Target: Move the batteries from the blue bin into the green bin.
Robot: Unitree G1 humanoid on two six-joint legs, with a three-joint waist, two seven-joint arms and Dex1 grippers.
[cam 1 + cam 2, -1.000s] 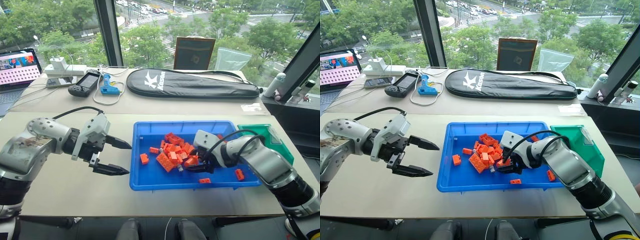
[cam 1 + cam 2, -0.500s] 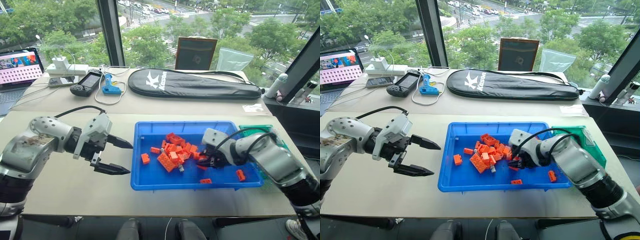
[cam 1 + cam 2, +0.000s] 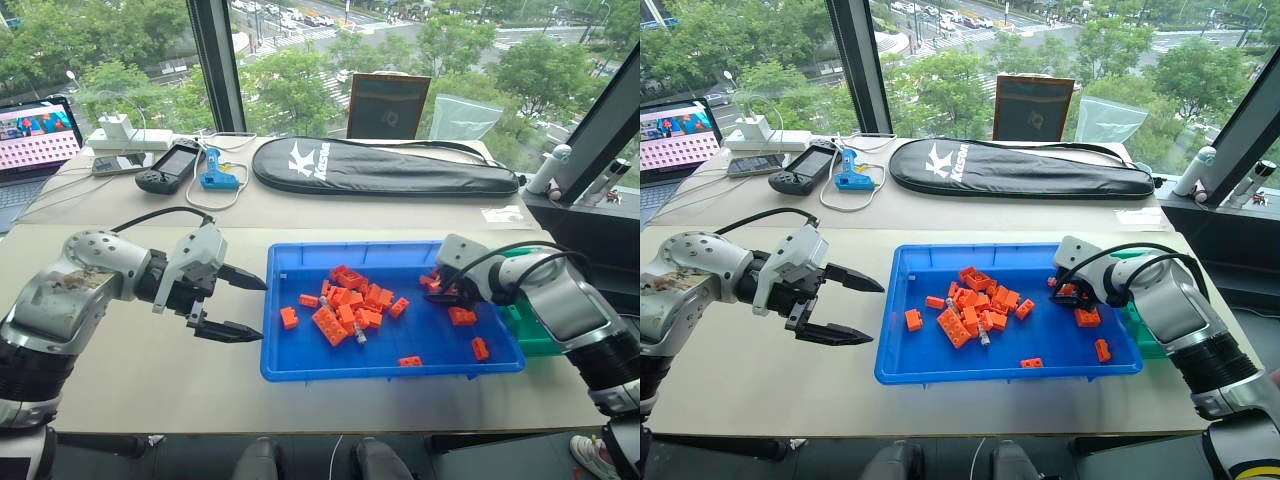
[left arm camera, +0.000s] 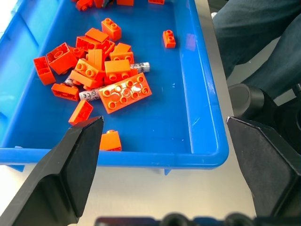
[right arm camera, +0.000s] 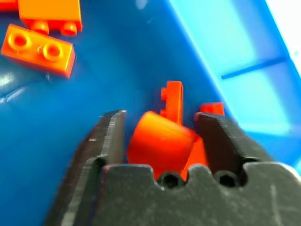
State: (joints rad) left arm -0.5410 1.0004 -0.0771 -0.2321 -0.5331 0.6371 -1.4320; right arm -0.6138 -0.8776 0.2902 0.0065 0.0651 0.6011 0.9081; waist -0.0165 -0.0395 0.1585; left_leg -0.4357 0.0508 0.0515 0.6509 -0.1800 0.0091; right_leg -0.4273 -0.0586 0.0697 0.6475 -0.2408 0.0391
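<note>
Orange bricks crowd the middle of the blue bin, and the batteries lie among them: one at the near edge of the heap beside a large flat brick, another half under the bricks beside it. None can be seen in the green bin, which stands just beyond the blue bin's right end, partly hidden by the right arm.

Step in hand, as judged: sorting for a battery, with none yet lifted. The right gripper sits low in the far right corner of the blue bin, its fingers parted about an orange brick on the bin floor; it holds no battery. The left gripper hovers over the table just left of the blue bin, jaws wide apart and empty.

Next move, as judged: the right gripper must come clear of that brick, travel left to the heap, and close along a battery's slim body without catching neighbouring bricks, then carry it right to the green bin.

Writing: the black racket bag on the far table bears a large white "K" and a word that seems to read "Kason". Print on the batteries is too small to read.
</note>
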